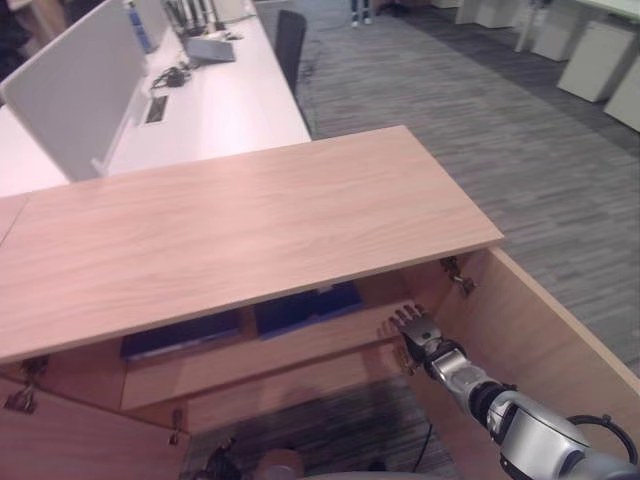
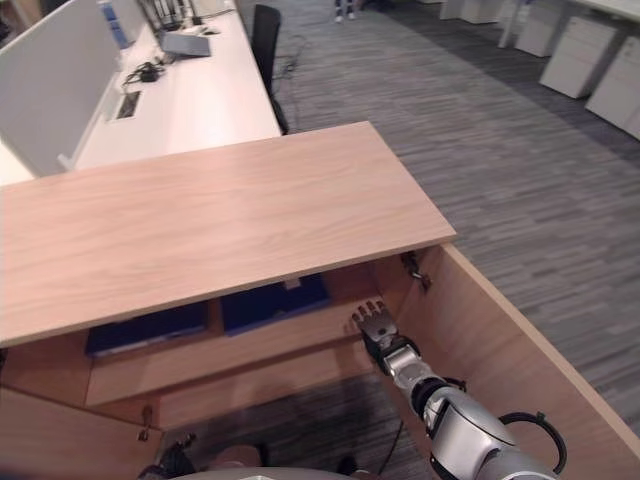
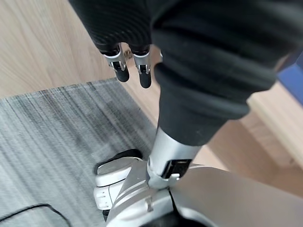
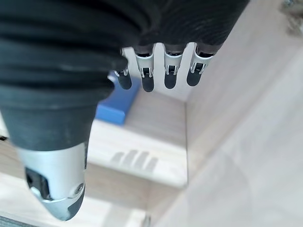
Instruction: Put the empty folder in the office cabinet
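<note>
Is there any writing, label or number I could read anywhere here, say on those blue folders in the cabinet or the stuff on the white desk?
None can be read.
Blue folders on the cabinet shelf: no print shows on their visible edges.
Items on the white desk: too small to read.
Right hand, left hand: no markings legible.

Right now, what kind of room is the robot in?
Most likely an office: long white desks with a divider screen, a dark chair, grey carpet, and a wooden cabinet holding blue folders.
</note>
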Tool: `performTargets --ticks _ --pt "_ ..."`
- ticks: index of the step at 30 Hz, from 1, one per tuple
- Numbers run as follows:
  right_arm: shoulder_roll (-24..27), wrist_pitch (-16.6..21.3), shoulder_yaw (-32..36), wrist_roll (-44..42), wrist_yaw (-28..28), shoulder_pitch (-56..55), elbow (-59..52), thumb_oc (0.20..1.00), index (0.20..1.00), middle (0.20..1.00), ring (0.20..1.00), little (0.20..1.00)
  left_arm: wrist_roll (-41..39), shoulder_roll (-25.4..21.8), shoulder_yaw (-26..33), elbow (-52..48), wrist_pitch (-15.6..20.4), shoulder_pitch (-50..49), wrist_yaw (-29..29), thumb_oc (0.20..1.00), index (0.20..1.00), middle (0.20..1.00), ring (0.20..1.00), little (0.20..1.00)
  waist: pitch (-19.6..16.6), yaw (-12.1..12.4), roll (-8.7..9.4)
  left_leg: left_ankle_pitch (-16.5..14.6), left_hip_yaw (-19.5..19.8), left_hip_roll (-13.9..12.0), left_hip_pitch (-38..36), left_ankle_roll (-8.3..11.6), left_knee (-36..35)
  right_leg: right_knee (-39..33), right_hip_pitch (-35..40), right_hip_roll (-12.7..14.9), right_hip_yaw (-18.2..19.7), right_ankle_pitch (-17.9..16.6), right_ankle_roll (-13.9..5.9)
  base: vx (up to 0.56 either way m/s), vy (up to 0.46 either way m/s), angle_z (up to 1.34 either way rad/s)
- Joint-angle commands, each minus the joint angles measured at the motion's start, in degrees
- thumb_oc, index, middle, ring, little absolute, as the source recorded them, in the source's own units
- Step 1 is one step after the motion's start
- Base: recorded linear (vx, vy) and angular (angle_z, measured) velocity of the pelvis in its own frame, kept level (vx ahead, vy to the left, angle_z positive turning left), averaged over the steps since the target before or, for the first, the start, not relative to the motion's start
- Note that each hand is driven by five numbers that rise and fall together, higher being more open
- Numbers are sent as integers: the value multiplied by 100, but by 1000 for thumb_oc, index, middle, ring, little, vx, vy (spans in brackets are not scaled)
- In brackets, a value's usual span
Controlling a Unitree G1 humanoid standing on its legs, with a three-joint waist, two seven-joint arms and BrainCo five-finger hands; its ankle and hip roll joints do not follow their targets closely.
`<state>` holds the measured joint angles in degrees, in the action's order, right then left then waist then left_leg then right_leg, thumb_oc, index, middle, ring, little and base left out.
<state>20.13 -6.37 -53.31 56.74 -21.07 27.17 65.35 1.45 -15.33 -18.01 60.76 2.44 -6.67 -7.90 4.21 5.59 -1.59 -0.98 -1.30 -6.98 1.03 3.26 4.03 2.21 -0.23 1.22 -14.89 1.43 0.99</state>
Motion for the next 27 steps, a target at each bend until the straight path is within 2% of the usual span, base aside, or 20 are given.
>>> performTargets --ticks 1,2,5,12,16,27 --pt "-72 12 91 -235 -23 278 192 1000 1000 1000 1000 1000 92 49 -138 70 92 102 21 1000 1000 1000 1000 1000 -33 148 180 -820 -15 330 -177 -172 374 -362 -12 202 -246 -173 -560 -39 182 10" --pt "-50 30 111 -185 30 162 154 1000 1000 1000 1000 1000 188 42 -184 34 103 93 45 1000 1000 1000 1000 1000 -71 97 137 -746 -18 374 -308 -190 47 -346 -74 282 -257 -267 -604 -21 164 0" --pt "-44 58 121 -111 102 15 123 1000 1000 1000 1000 1000 278 -5 -221 -120 109 47 48 1000 1000 1000 1000 1000 -88 99 88 -620 -41 450 -412 -221 -215 -365 -103 377 -249 -362 -652 -33 165 -5" --pt "-153 123 148 -85 183 -42 89 1000 1000 1000 1000 1000 259 -161 -277 -581 107 -227 262 1000 1000 1000 1000 1000 -134 192 44 -528 -85 544 -483 -303 -354 -446 -30 489 -263 -413 -704 0 70 0" --pt "-250 157 140 -110 198 51 80 1000 1000 1000 1000 1000 142 -255 -269 -1099 105 -509 455 1000 1000 1000 1000 1000 -195 284 27 -515 -72 542 -526 -321 -416 -527 47 472 -281 -397 -706 50 7 1" --pt "-378 238 135 -428 209 409 -172 1000 1000 1000 1000 1000 45 -418 -339 -1731 47 -818 661 1000 1000 1000 1000 1000 -240 321 -21 -463 -58 413 -585 -264 -476 -683 189 354 -295 -294 -677 30 -30 0"
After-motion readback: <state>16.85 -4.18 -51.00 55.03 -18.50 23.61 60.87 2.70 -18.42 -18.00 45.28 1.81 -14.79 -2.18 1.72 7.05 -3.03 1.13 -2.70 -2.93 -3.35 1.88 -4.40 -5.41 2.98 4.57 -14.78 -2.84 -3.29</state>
